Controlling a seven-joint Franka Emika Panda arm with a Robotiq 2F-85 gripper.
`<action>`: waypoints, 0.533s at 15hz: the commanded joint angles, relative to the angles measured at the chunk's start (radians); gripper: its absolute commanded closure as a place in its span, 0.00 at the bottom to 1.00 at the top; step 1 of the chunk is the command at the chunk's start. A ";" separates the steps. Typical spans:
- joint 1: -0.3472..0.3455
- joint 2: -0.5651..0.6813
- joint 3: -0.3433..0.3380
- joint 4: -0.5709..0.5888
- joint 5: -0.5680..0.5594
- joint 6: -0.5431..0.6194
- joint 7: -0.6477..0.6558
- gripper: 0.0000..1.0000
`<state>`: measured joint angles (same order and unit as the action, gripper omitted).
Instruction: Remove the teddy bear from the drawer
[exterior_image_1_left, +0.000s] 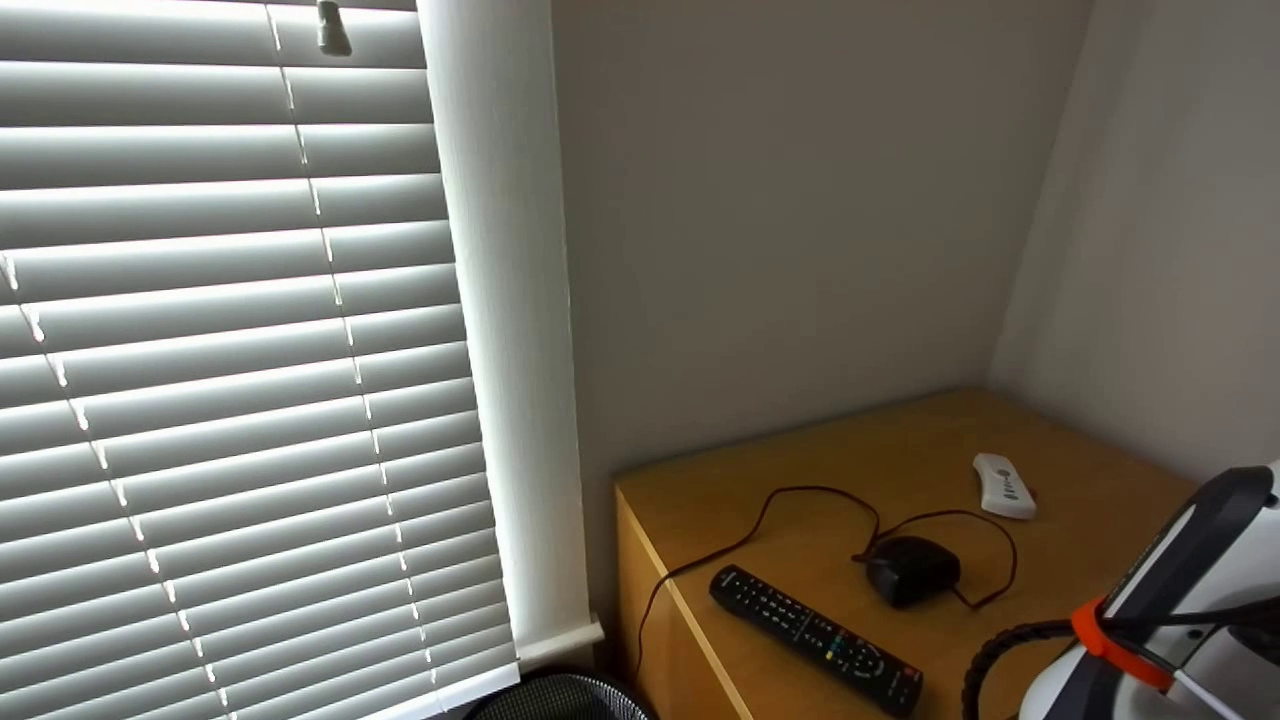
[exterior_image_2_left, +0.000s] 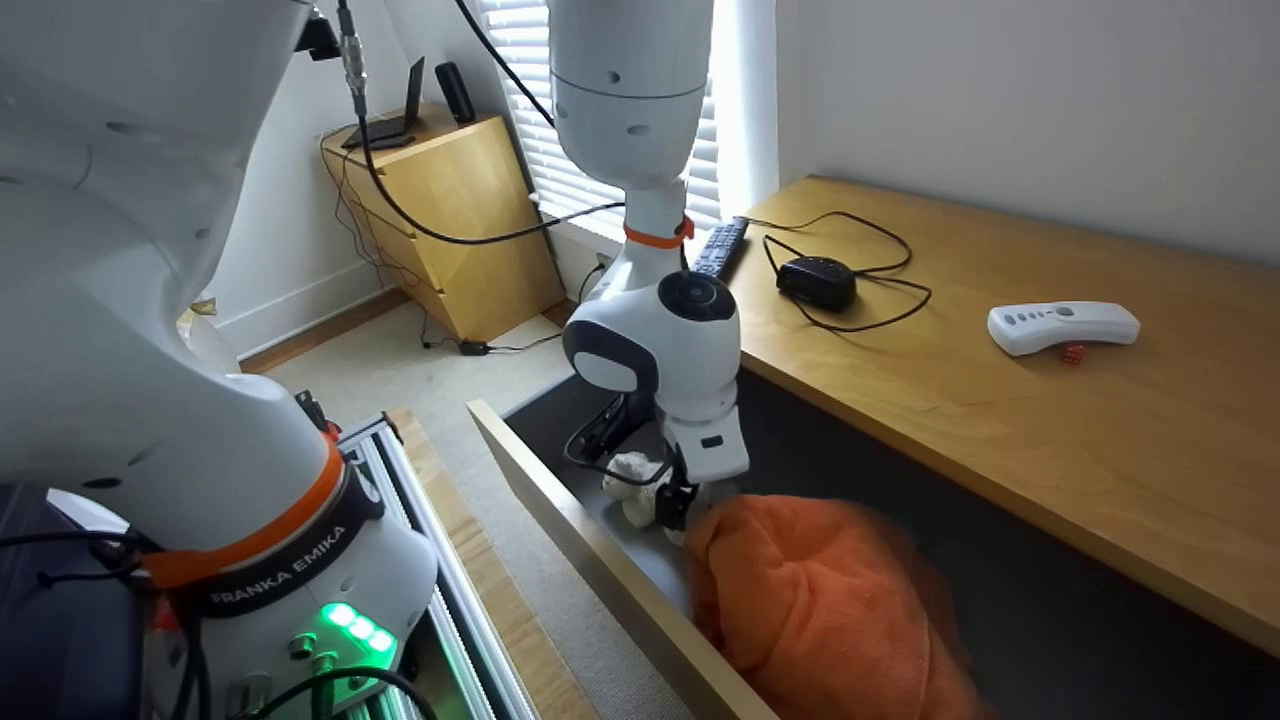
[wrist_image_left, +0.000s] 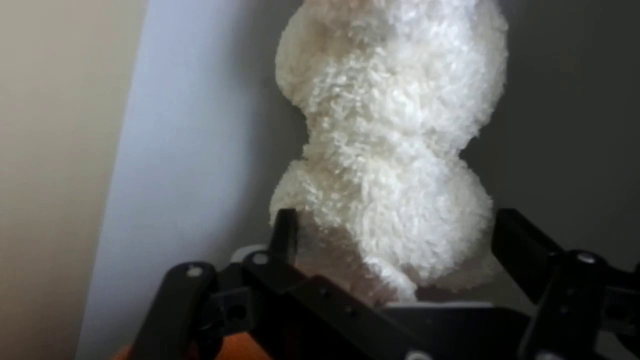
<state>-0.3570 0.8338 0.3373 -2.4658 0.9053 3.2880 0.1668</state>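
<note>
We are seeing a wooden tabletop (exterior_image_2_left: 1150, 460) carrying a black remote control (exterior_image_1_left: 815, 637) and, near it, a black device (exterior_image_2_left: 816, 283) whose thin cord (exterior_image_1_left: 825, 488) is looping about and running over an edge. Well apart from the remote control, we are finding a white handset (exterior_image_2_left: 1065, 324) lying with a red die (exterior_image_2_left: 1073, 353) just beside it.

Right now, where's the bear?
The bear is in the drawer, left of the orange cloth in an exterior view; in the wrist view the hand straddles its lower end.
</note>
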 joint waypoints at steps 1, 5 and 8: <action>-0.045 0.078 0.034 0.035 -0.028 0.050 -0.026 0.00; -0.050 0.131 0.039 0.060 -0.046 0.082 -0.032 0.00; -0.074 0.160 0.056 0.072 -0.074 0.111 -0.036 0.03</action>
<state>-0.3825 0.9357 0.3625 -2.4201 0.8683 3.3504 0.1538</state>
